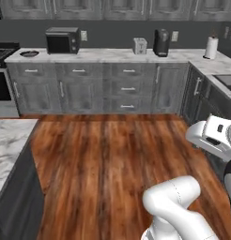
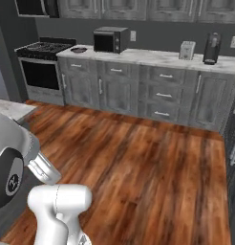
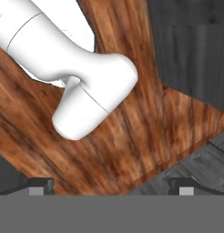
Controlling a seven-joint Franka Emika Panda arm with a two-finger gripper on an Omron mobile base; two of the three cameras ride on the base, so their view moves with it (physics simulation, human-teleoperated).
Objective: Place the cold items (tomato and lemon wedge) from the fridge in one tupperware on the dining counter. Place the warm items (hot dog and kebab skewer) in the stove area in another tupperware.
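My gripper [image 3: 113, 186] is open, its two dark fingertips [image 3: 41, 184] far apart with nothing between them. It points down at the wooden floor [image 3: 132, 136], well away from any counter. The stove area [image 1: 2, 79] is a black range with burner grates at the far left; in the right base view the stove area [image 2: 40, 67] stands at the back left. The corner of the dining counter [image 1: 9, 140], white marble over a plain grey base, lies at the near left. The tomato, lemon wedge, hot dog, kebab skewer, fridge and tupperware are out of view.
Grey cabinets [image 1: 103, 86] run along the back wall under a marble top. On it sit a small dark dish [image 1: 29, 53], a microwave [image 1: 62, 40], a toaster [image 1: 140, 45], a coffee machine [image 1: 161, 42] and a paper towel roll [image 1: 211, 47]. Wide wooden floor [image 1: 103, 159] lies ahead.
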